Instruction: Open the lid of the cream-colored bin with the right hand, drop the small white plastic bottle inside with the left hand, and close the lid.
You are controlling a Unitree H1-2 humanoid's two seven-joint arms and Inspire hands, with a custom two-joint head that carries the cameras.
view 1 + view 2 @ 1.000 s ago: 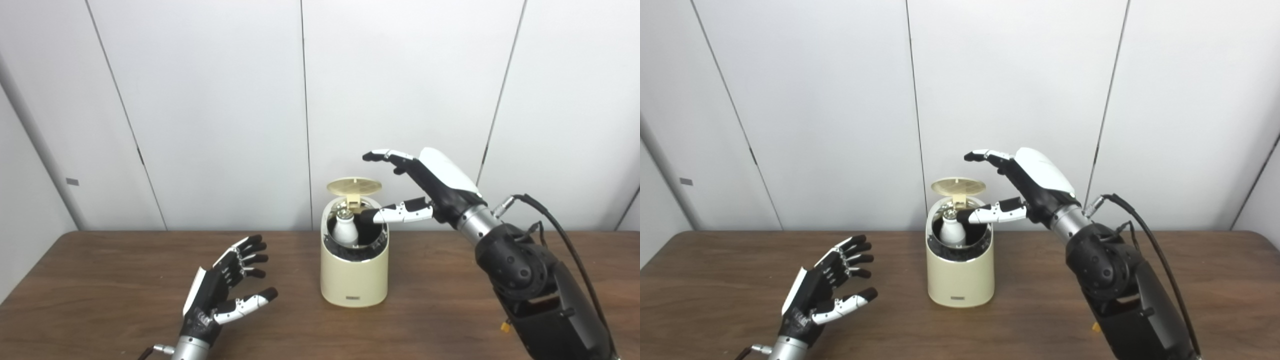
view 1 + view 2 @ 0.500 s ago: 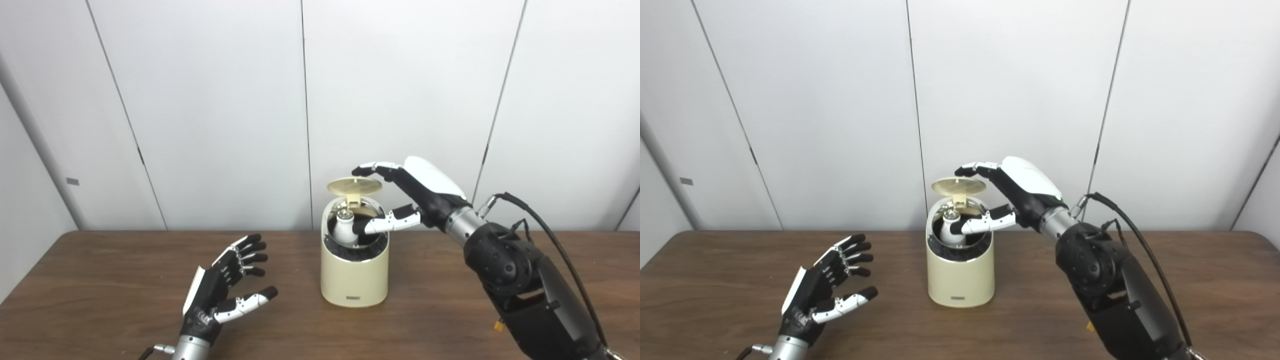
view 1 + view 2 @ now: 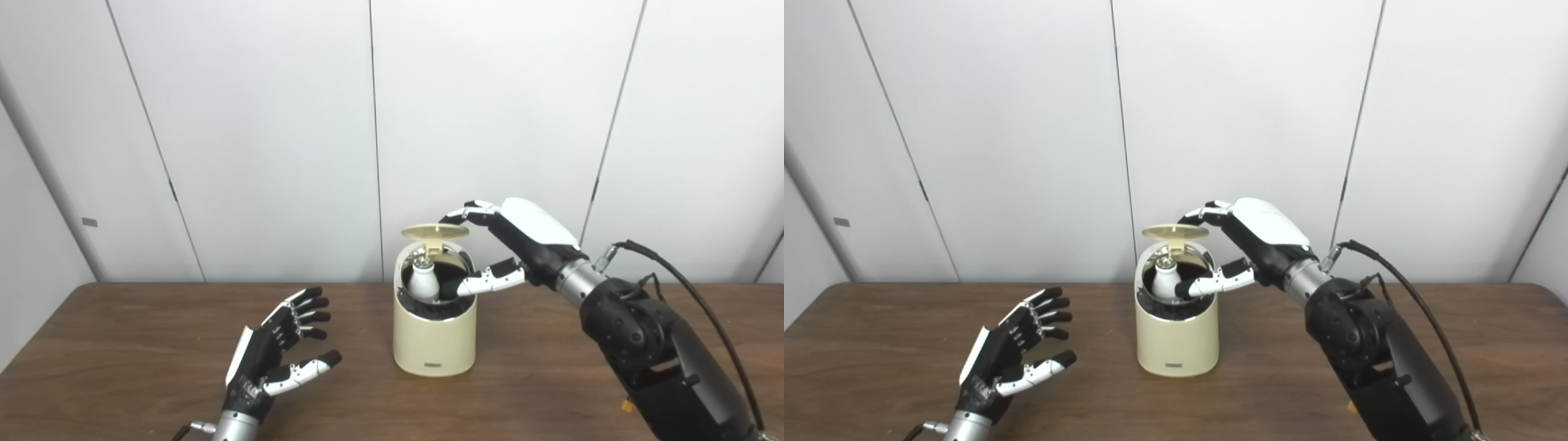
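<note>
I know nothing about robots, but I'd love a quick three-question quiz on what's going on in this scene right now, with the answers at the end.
1. True or false: the small white bottle is already inside the cream bin.
2. Which hand is at the lid? A) the left hand B) the right hand C) neither
3. Fill in the blank: the left hand holds nothing, and its fingers are ____.

Key
1. True: it stands upright in the bin's open top.
2. B: the right hand has fingertips at the raised lid's right edge and its thumb by the rim; the lid is not yet shut.
3. Apart: it is open above the table, left of the bin.
</note>
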